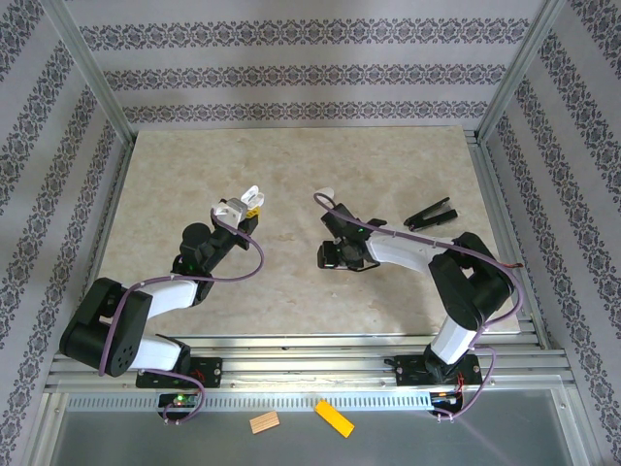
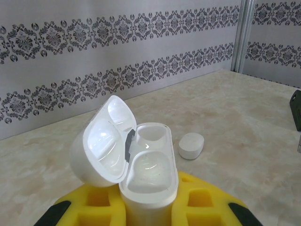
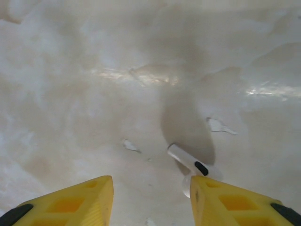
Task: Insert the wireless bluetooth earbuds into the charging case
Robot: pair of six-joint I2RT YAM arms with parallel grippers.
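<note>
Left fingers gripping open charging case, right fingers parted beside earbud, white pod beyond case

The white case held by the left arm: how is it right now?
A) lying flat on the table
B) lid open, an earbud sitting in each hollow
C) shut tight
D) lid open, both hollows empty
D: the charging case stands in the left gripper, lid swung back, both hollows bare.
</note>
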